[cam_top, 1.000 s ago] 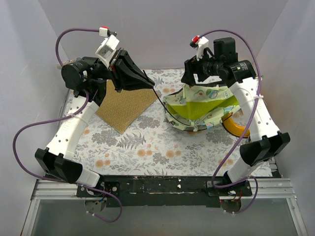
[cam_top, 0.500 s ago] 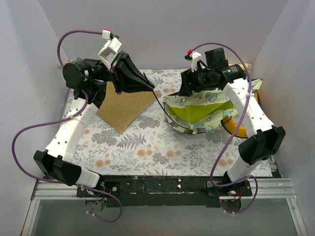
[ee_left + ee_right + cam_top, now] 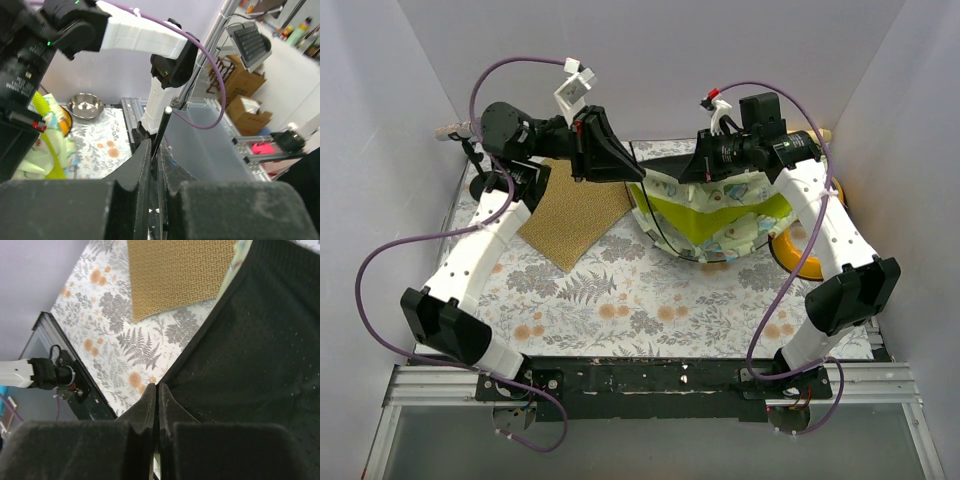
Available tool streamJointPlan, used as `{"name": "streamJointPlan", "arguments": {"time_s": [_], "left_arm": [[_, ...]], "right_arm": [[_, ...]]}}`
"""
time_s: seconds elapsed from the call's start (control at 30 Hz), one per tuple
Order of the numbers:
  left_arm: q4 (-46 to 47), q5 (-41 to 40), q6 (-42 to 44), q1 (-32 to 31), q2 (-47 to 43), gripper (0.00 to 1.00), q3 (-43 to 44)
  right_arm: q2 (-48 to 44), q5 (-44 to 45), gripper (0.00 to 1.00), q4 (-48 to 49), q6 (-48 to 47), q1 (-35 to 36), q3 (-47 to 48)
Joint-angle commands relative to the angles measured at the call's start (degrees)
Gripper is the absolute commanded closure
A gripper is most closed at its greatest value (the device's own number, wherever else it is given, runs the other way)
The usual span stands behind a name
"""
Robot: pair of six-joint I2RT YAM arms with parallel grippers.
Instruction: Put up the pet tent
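The left fingers (image 3: 146, 156) are closed on a thin black pole (image 3: 163, 126) of the pet tent (image 3: 720, 222). The right fingers (image 3: 150, 399) are clamped on its black underside edge. The tent is slumped between them on the table (image 3: 620, 300), just beside the brown mat (image 3: 575, 215).

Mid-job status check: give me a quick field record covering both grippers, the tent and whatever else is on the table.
left gripper: shut on a thin black pole, whose end sticks out past the fingertips
right gripper: shut at the edge of the black underside, apparently pinching it
pet tent: not standing, crumpled at the far right, lime lining showing
brown mat: flat on the floral cloth, left of the tent
orange ring: right of the tent, partly hidden
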Motion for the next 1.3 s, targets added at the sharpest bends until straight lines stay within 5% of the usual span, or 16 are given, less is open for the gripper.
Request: {"name": "streamJointPlan", "arguments": {"time_s": [0.0,0.77,1.27], "left_arm": [[-8.2,-1.0,-5.4,-1.8,5.0,1.0,-0.8],[-26.6,-6.4,1.4,-9.7,10.6,1.0,-15.0],[-26.4,-9.2,-3.0,-9.3,13.1,1.0,-18.9]], "right_arm": [[-4.2,-8.4,0.99,6.5,7.4,1.4,3.6],[-3.5,-7.4,0.99,7.9,12.9,2.3,14.8],[-6.4,-9.9,0.99,11.4,13.5,2.8,11.9]]}}
